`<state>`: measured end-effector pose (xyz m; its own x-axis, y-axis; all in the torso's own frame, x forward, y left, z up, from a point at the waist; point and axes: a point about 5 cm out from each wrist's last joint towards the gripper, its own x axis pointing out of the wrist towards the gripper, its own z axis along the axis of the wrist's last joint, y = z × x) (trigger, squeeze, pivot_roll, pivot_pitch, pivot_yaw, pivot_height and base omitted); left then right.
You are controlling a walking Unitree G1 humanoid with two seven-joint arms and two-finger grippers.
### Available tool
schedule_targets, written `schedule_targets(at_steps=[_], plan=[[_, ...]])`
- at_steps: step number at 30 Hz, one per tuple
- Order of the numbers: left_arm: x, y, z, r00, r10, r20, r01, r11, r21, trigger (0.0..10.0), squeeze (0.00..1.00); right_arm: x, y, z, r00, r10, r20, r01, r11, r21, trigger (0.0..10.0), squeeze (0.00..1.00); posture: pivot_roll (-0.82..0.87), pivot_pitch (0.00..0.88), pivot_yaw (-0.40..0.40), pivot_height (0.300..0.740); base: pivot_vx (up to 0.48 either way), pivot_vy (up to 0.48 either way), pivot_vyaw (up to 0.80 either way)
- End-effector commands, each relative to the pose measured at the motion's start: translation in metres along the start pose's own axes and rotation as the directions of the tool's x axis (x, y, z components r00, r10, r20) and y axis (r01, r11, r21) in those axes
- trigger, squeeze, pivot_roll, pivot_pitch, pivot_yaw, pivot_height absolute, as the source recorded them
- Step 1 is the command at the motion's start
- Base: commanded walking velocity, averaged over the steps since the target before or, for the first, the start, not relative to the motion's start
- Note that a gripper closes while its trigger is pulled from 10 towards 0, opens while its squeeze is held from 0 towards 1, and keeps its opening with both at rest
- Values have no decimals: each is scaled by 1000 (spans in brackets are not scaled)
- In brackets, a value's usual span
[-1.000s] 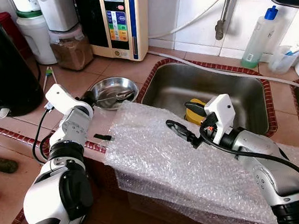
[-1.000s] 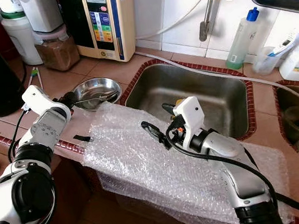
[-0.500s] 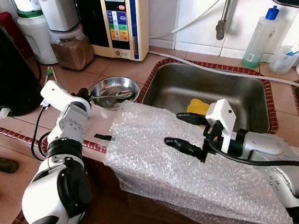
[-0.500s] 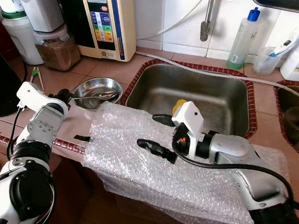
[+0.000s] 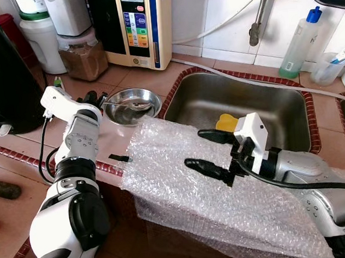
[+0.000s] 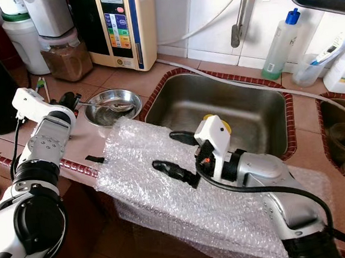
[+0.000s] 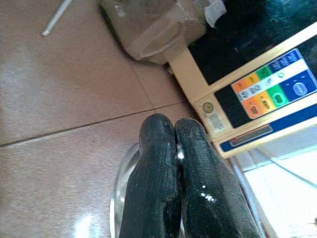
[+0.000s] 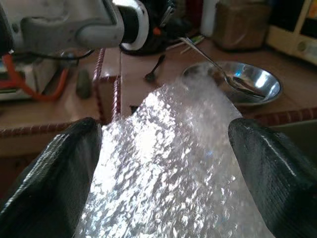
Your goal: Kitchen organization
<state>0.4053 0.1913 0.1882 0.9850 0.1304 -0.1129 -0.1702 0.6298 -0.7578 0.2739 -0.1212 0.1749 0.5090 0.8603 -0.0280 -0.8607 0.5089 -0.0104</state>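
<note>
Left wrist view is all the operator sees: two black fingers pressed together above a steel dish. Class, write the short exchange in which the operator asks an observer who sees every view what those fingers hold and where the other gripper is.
Operator: Is anything pinched in the left gripper?
Observer: Yes. The left gripper holds the handle of a spoon, whose bowl rests in the steel dish.
Operator: Where is the right gripper?
Observer: The right gripper hovers open over the bubble wrap, which is draped over the counter edge beside the sink.
</note>
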Motion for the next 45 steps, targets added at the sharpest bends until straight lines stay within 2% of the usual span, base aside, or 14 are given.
schedule_targets(at_steps=[1,5,10,17,18,19,22,25,29,34,36,39,40,45], plan=[[0,-7,5,999,-32,24,33,999,-16,0,0,0,-5,5,998,-49,24,50,999,-18,10000,0,-95,10,31,740,0,0,0],[-2,-17,5,993,-111,41,114,991,-65,0,0,6,-10,8,987,-141,80,141,990,8,10000,0,-94,10,25,740,0,0,0],[-6,-33,12,966,-240,101,253,956,-150,0,0,11,-14,10,973,-206,108,204,979,29,10000,0,-94,9,20,740,0,0,0],[-10,-46,7,941,-322,106,337,920,-198,0,0,20,-23,13,942,-303,143,298,953,62,10000,0,-92,4,14,740,0,0,0],[-14,-52,-2,927,-368,76,376,904,-206,0,0,25,-34,15,900,-401,172,384,915,127,10000,0,-87,2,11,740,0,0,0],[-14,-52,-2,927,-368,76,376,904,-206,0,0,25,-34,15,900,-401,172,384,915,127,10000,0,-87,2,11,740,0,0,0],[-24,-61,-26,885,-465,-2,453,864,-219,0,0,28,-48,17,836,-511,199,447,845,294,10000,0,-85,0,5,740,0,0,0],[-34,-67,-47,845,-529,-82,501,835,-229,0,0,27,-56,13,810,-559,179,467,799,380,10000,0,-85,1,0,740,0,0,0],[-46,-73,-70,797,-586,-148,545,802,-243,0,0,21,-63,7,787,-599,150,488,752,443,10000,0,-94,2,-2,740,0,0,0],[-54,-77,-83,780,-603,-169,545,787,-289,0,0,12,-72,3,738,-660,138,518,685,512,10000,0,-105,5,-4,740,0,0,0],[-59,-80,-90,767,-614,-186,550,778,-302,0,0,6,-79,2,698,-703,136,533,637,557,10000,0,-102,7,-7,740,0,0,0],[-62,-81,-93,758,-622,-194,555,773,-309,0,0,4,-83,0,681,-721,128,534,609,586,10000,0,-100,7,-8,740,0,0,0],[-63,-81,-93,757,-623,-197,555,772,-308,0,0,4,-84,0,674,-727,131,530,600,600,0,0,-98,8,-8,740,0,0,0],[-66,-80,-95,749,-630,-207,559,768,-312,0,0,4,-86,1,660,-739,135,510,572,642,0,0,-97,9,-10,740,0,0,0]])
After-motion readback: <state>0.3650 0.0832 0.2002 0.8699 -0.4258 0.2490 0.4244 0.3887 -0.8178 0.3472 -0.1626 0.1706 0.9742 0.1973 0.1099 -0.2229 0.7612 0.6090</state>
